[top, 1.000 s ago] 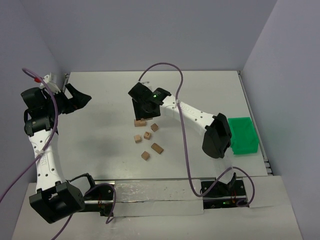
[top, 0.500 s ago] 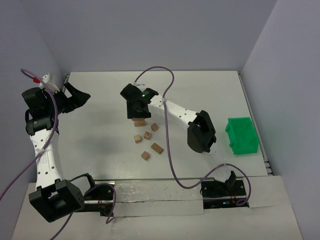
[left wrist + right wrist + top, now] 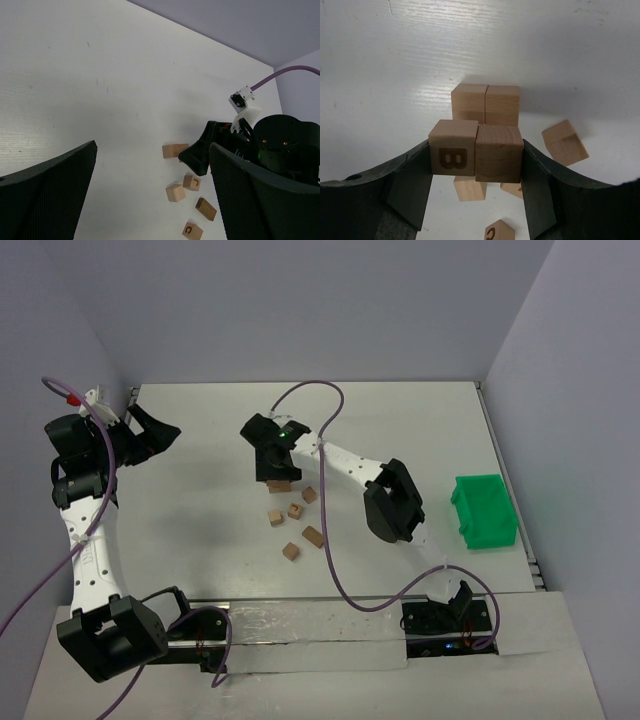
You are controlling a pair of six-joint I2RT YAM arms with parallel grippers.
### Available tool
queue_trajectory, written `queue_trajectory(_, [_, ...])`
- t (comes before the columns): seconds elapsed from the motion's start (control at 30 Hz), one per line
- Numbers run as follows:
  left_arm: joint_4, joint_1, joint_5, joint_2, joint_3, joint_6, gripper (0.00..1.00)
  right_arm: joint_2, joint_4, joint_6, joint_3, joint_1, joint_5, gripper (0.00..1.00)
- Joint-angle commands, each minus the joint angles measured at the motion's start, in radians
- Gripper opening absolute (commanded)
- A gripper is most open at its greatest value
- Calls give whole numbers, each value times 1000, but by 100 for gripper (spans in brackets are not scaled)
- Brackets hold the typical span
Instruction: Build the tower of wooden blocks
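Wooden blocks (image 3: 455,154), two abreast, are sitting clamped in the right gripper (image 3: 476,167) mid-frame; the left gripper (image 3: 163,433) is gaping, upper left.

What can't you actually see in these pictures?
Top view: the right hand covers the two held blocks; letters on the loose blocks are too small.
Right wrist view: the held blocks hide whether they touch the block pair below.
Left wrist view: the right hand hides part of that pair.

Overhead camera looks down; both wrist cameras share the blocks (image 3: 295,510).
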Motion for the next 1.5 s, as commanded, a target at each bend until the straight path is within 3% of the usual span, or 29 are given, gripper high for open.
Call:
queue_trajectory(0.0, [53,7,7,11,-2,-24,99,5,42,-2,42,-14,10,0])
queue_trajectory(0.47, [59,7,16,24,-5,-29,99,38,82,-46,48,-37,-40,3])
queue_trajectory(0.83, [62,9,19,36,-2,-33,99,45,92,-66,39,-36,-25,11])
queue_trajectory(0.93, [62,7,19,36,-2,-34,99,48,94,-65,38,-36,-7,19])
queue_trajectory(1.47, [63,8,22,36,-2,-33,99,55,98,-76,30,-26,-13,25])
